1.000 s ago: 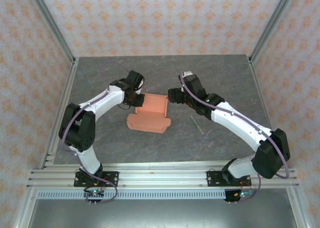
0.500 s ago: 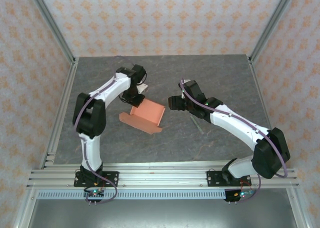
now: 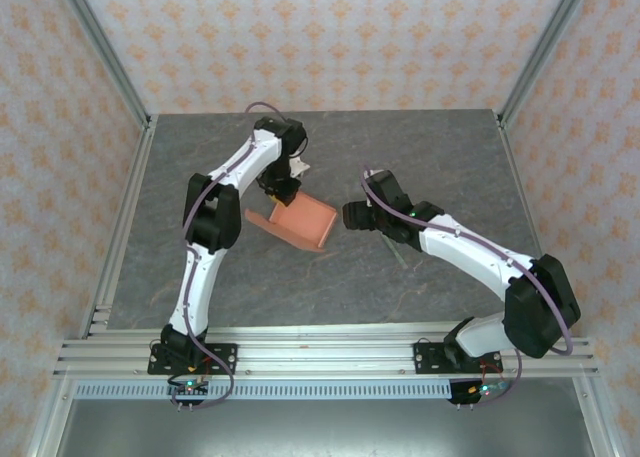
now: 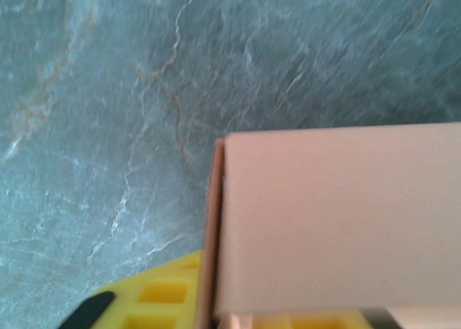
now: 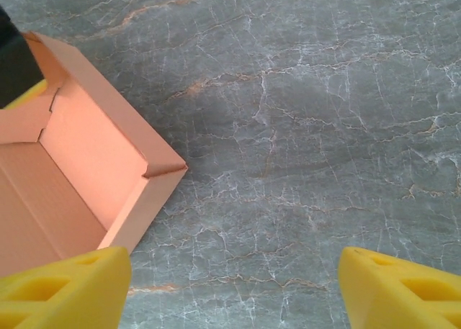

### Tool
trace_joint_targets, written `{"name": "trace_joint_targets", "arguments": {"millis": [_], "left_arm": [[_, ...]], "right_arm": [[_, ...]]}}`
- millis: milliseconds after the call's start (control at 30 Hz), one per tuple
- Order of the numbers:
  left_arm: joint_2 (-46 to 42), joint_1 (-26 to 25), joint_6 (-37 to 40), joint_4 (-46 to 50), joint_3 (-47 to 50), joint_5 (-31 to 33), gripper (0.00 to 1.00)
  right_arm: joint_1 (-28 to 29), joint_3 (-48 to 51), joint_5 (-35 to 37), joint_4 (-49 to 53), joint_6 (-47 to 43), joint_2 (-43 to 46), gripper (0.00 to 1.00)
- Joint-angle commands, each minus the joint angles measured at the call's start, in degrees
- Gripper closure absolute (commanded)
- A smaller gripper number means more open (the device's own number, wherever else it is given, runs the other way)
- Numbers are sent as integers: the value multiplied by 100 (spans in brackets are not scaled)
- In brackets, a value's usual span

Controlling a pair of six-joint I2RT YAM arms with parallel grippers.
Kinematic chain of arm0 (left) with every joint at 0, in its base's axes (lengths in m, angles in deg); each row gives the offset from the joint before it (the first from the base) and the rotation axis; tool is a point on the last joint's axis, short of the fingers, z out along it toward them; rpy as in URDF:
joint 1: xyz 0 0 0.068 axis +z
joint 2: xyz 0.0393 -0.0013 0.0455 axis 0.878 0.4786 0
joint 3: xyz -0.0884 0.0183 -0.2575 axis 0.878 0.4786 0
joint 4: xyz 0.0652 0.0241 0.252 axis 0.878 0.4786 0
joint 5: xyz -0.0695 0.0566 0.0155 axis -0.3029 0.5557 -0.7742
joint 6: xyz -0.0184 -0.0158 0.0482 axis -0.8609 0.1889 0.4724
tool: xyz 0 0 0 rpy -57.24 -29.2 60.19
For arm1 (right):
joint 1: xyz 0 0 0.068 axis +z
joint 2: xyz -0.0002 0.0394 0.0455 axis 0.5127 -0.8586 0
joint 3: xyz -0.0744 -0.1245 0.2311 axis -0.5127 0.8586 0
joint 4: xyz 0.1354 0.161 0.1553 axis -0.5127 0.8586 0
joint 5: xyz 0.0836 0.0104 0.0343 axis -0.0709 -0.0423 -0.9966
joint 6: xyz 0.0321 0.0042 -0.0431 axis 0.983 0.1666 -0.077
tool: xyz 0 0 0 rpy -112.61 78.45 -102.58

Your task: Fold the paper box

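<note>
The salmon-orange paper box (image 3: 303, 222) lies partly folded on the grey table, its walls raised like a shallow tray. My left gripper (image 3: 281, 186) is shut on its far-left edge. In the left wrist view the card (image 4: 338, 221) stands close before the lens, with yellow fingers (image 4: 148, 305) behind it and my left gripper (image 4: 241, 318) pinching it. My right gripper (image 3: 349, 215) hovers just right of the box, open and apart from it. In its wrist view the box corner (image 5: 86, 163) sits at left, and my right gripper (image 5: 234, 289) has nothing between its wide-spread fingertips.
A thin grey stick (image 3: 393, 249) lies on the table under the right forearm. Metal frame posts (image 3: 118, 87) and patterned walls enclose the marbled table (image 3: 430, 157). The bare table surface (image 5: 302, 127) stretches ahead of the right gripper.
The left arm has stretched toward the back, dragging and turning the box so it sits farther right and back. The right gripper has shifted slightly toward the near right.
</note>
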Motion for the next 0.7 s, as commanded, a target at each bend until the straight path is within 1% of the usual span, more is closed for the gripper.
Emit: {"name": "trace_joint_targets", "arguments": {"millis": [0, 100, 233, 333, 400, 467, 533, 567, 667], "left_arm": [[230, -105, 128, 499, -536, -309, 72], [337, -150, 176, 561, -847, -336, 61], [264, -148, 174, 509, -1194, -488, 55], [76, -139, 80, 368, -1613, -540, 51], [-197, -67, -175, -1, -1750, -446, 49], [-579, 87, -586, -464, -1654, -375, 48], [-1163, 316, -1057, -1065, -1125, -332, 49], [-1557, 435, -1306, -1469, -649, -269, 49], [-2912, 724, -1960, -2616, 1204, 239, 50]], "right_arm": [[-30, 8, 179, -35, 53, -89, 24], [-32, -36, 213, -21, 27, -109, 24], [-48, -105, 165, -58, 4, -225, 24], [-132, -162, -119, -160, 73, -399, 24], [-307, -177, -406, -262, 210, -505, 24], [-437, -204, -565, -335, 252, -609, 23], [-487, -355, -519, -281, 214, -812, 23], [-497, -480, -426, -196, 182, -973, 24], [-520, -980, -110, 212, 11, -1545, 26]]}}
